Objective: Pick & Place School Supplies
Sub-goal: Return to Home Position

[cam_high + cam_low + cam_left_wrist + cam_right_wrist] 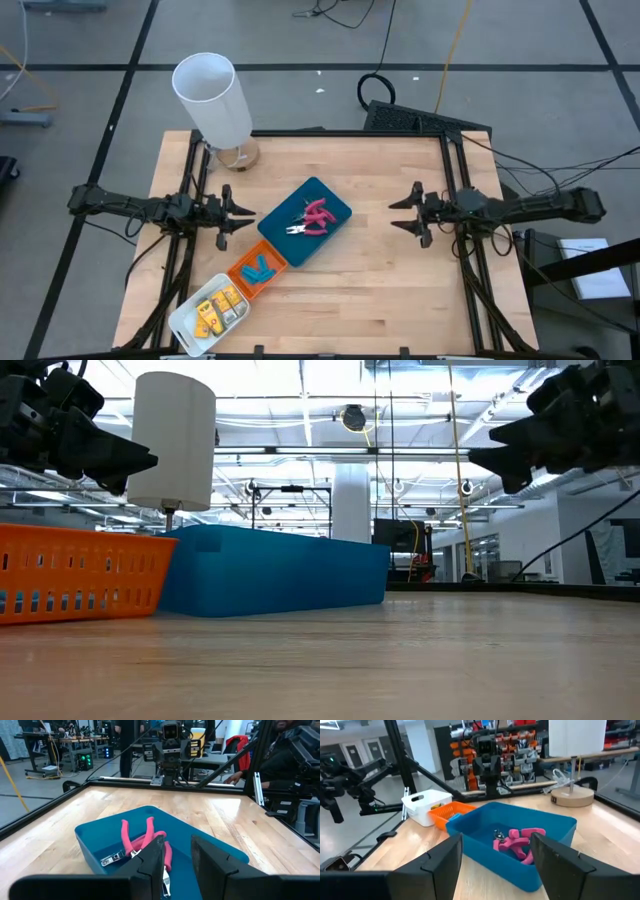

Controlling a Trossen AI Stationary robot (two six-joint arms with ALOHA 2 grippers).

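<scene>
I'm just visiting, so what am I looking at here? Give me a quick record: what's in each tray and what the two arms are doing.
Blue bin: two pink-handled tools
Orange tray: light-blue pieces
White tray: yellow pieces
Left fingers: open, empty, raised left of the blue bin
Right fingers: open, empty, raised right of the blue bin
Also on table: tall white cylinder

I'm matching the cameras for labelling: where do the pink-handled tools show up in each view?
High view: pink-handled tools at the centre, inside the blue bin.
Low view: not visible; the bin's wall hides them.
Left wrist view: lying in the bin, handles pointing away.
Right wrist view: lying in the bin's middle.
Shared landmark: the blue bin, in all four views.
</scene>
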